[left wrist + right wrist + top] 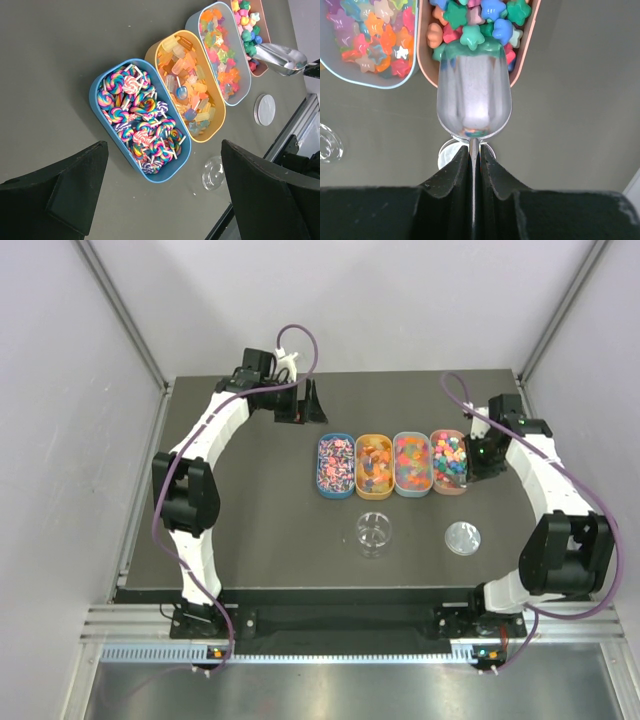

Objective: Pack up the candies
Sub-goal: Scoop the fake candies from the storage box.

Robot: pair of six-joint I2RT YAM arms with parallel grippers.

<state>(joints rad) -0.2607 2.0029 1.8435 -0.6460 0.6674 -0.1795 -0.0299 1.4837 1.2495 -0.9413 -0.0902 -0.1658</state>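
Observation:
The candies lie in four oval trays in a row: lollipop swirls in the blue tray, gummies in the orange tray, stars in the pale blue tray, and bright pieces in the pink tray. My right gripper is shut on the handle of a metal scoop. The scoop's mouth touches the candies at the end of the pink tray. My left gripper is open and empty, far back left.
A clear round cup stands in front of the trays. A clear round lid lies to its right, under the scoop handle in the right wrist view.

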